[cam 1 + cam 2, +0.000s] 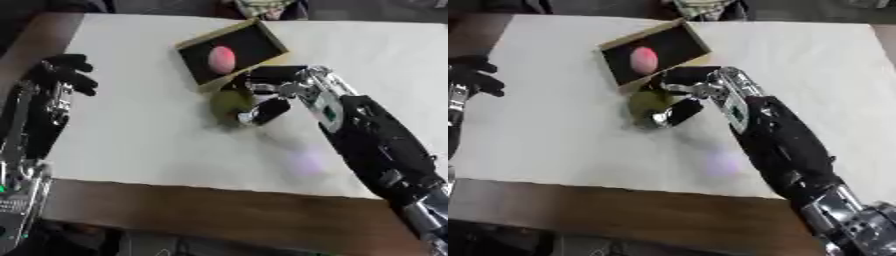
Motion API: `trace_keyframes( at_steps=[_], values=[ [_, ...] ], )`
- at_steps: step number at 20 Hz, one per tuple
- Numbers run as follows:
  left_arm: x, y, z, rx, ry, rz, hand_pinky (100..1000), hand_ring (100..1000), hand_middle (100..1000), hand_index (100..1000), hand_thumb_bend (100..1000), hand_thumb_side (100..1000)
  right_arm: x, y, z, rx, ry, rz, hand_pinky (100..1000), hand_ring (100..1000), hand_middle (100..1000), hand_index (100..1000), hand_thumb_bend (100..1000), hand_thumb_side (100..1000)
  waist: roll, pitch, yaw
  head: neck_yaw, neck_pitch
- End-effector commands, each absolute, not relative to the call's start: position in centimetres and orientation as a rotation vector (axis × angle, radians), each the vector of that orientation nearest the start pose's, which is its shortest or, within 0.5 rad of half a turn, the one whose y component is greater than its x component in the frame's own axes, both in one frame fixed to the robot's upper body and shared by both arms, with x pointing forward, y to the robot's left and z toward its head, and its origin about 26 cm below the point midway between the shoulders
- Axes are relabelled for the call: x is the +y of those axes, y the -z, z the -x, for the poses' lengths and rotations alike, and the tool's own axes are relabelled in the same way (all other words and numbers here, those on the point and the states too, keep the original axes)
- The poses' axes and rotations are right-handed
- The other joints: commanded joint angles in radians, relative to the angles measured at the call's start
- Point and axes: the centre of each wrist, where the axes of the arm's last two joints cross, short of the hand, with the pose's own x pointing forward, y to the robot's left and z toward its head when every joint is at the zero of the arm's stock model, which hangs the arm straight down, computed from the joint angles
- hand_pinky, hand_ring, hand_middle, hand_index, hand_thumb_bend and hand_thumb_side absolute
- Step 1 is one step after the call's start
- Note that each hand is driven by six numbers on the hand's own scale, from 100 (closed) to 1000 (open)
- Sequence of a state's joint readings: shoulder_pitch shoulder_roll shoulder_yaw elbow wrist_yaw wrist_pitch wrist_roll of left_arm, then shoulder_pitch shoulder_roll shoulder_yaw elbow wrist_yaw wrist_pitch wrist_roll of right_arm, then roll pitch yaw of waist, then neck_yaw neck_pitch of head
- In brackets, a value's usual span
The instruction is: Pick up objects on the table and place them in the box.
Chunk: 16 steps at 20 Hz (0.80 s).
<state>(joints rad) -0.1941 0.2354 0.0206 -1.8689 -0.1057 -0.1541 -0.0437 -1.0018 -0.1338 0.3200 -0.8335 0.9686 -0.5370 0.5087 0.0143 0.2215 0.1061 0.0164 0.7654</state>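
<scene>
Left eye view — green fruit within right hand's curled fingers.

1. Green round object: olive-green, fruit-like, on the white table, enclosed by the right hand, whose fingers curl round its right side with the thumb below. Just in front of the box.
2. Box: shallow, tan rim, black inside, lying tilted, just beyond the right hand, touching or nearly touching its fingers.
3. Pink object: pink-red, egg-shaped, inside the box, beyond the hand, apart from the fingers.
</scene>
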Motion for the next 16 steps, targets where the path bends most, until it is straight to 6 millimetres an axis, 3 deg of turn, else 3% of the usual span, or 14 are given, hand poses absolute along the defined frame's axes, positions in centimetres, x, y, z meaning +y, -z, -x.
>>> trace_keyframes(
  at_steps=[1, 3, 5, 6, 8, 10, 11, 16],
  values=[
    [27.1, -14.2, -30.4, -2.212, 0.397, -0.223, 544, 558, 602, 744, 100, 711, -11.9, -14.2, -47.6, 2.038, 2.927, -0.589, 844, 846, 850, 954, 100, 705, 0.001, -0.014, 0.0, 0.002, 0.005],
    [27.1, -14.2, -30.4, -2.212, 0.398, -0.223, 544, 559, 602, 744, 100, 711, -11.9, -14.1, -47.7, 2.036, 2.921, -0.596, 845, 846, 851, 950, 100, 679, 0.001, -0.014, 0.0, 0.003, 0.005],
    [27.1, -14.2, -30.4, -2.212, 0.397, -0.223, 544, 559, 602, 744, 100, 710, -11.9, -14.1, -47.7, 2.028, 2.92, -0.604, 842, 837, 836, 939, 100, 565, 0.001, -0.014, 0.001, 0.002, 0.005],
    [27.1, -14.2, -30.4, -2.212, 0.397, -0.223, 544, 559, 602, 744, 100, 710, -11.9, -14.1, -47.6, 2.027, 2.917, -0.609, 836, 820, 805, 919, 100, 430, 0.001, -0.014, 0.001, 0.003, 0.005],
    [27.1, -14.2, -30.4, -2.212, 0.397, -0.223, 543, 559, 602, 744, 100, 710, -11.9, -14.2, -47.6, 2.041, 2.891, -0.624, 816, 771, 715, 861, 100, 245, 0.001, -0.015, 0.001, 0.003, 0.005],
    [27.1, -14.2, -30.4, -2.212, 0.397, -0.223, 544, 559, 602, 744, 100, 710, -11.8, -14.6, -47.6, 2.083, 2.837, -0.652, 793, 719, 612, 788, 100, 242, 0.001, -0.015, 0.0, 0.003, 0.005],
    [27.1, -14.2, -30.4, -2.212, 0.397, -0.223, 543, 559, 602, 744, 100, 710, -11.8, -14.8, -47.6, 2.107, 2.807, -0.666, 760, 646, 497, 679, 100, 230, 0.001, -0.015, 0.0, 0.003, 0.005],
    [27.1, -14.2, -30.4, -2.212, 0.397, -0.222, 543, 559, 602, 744, 100, 710, -11.6, -16.0, -47.5, 2.296, 2.567, -0.738, 701, 544, 307, 469, 100, 201, 0.001, -0.015, 0.001, 0.002, 0.005]
  ],
)
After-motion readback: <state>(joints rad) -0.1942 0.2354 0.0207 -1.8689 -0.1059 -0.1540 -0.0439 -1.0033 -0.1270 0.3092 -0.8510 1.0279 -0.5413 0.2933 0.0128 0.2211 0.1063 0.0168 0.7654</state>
